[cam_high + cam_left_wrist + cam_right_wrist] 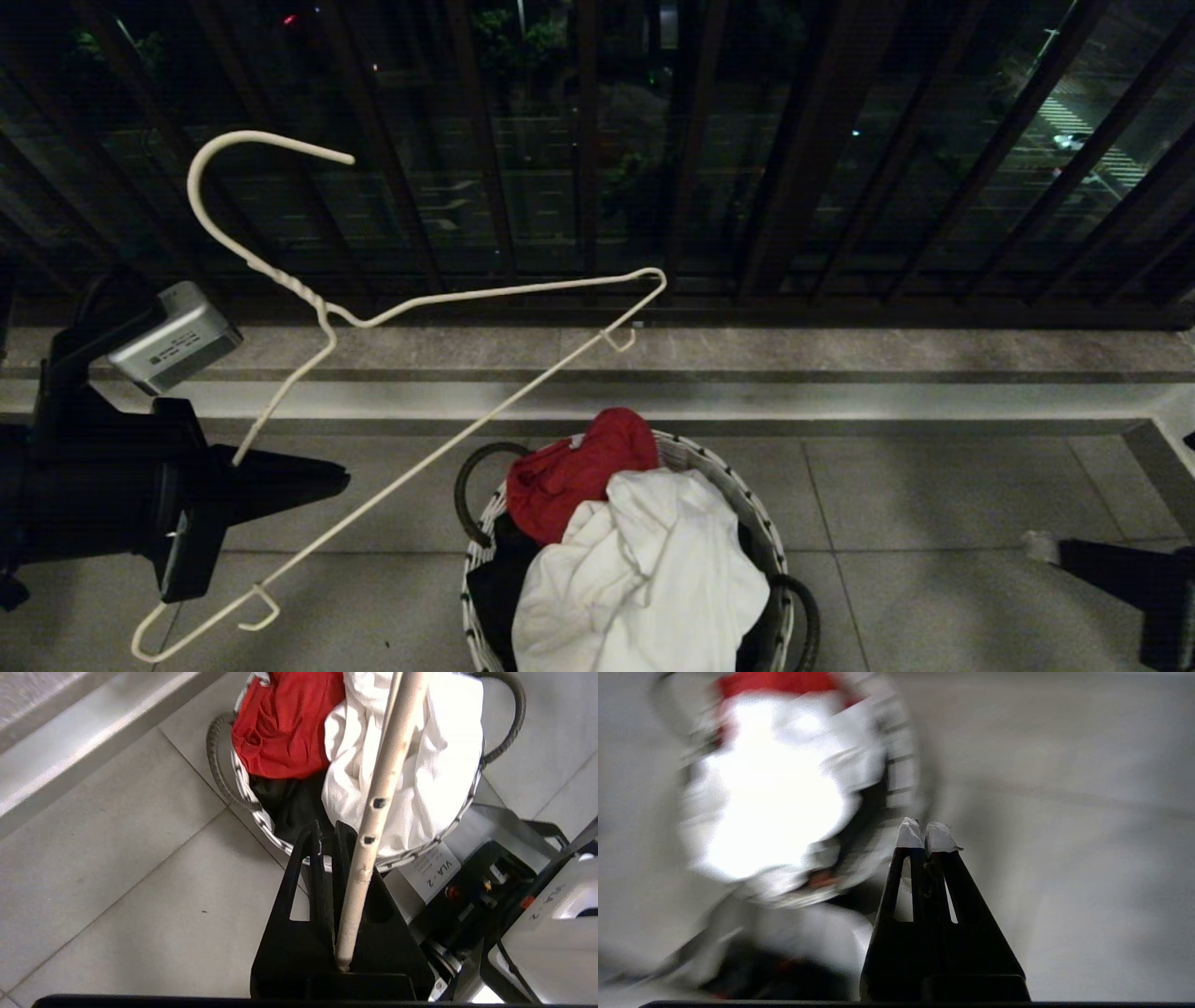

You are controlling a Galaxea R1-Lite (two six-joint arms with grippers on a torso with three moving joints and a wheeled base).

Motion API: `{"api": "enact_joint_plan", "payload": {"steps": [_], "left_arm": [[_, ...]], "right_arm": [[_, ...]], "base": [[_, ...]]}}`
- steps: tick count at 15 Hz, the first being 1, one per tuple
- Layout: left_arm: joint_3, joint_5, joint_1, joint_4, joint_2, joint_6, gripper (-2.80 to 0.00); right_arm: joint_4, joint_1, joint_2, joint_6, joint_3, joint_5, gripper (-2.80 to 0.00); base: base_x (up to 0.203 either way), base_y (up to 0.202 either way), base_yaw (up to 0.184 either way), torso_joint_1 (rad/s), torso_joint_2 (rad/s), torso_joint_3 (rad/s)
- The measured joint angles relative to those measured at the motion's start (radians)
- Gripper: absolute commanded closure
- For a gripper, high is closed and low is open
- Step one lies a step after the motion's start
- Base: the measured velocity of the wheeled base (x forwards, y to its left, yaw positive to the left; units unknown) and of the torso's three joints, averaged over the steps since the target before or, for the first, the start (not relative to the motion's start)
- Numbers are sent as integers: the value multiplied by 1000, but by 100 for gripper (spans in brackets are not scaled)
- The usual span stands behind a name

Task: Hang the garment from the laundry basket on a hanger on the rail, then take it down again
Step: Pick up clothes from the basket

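My left gripper is at the left, shut on the thin white wire hanger by one sloping arm. The hanger hangs tilted in the air, hook up and to the left, its long bar slanting above the floor beside the laundry basket. The white garment lies crumpled on top in the basket. My right gripper is low at the right of the basket, shut on nothing, its fingertips wrapped in white tape. No clothes rail is in view.
A red cloth and a black garment also lie in the basket. Behind it run a stone kerb and the dark barred balcony railing. My own base stands close beside the basket on the tiled floor.
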Motion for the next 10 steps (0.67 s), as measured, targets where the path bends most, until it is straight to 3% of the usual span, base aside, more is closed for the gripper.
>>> {"api": "enact_joint_plan", "payload": {"steps": [2,4,5,10], "left_arm": [[-15,14,0,0,2,-4,0],[-38,23,0,2,6,-47,0],[-44,25,0,1,8,-61,0],[-50,25,1,1,6,-63,0]], "right_arm": [[-34,94,157,51,-42,14,0],[-86,157,293,70,-66,18,0],[-111,190,351,81,-80,18,-280],[-157,359,582,138,-172,-29,-280]], "base": [[0,0,0,0,0,0],[0,0,0,0,0,0],[0,0,0,0,0,0],[0,0,0,0,0,0]]}}
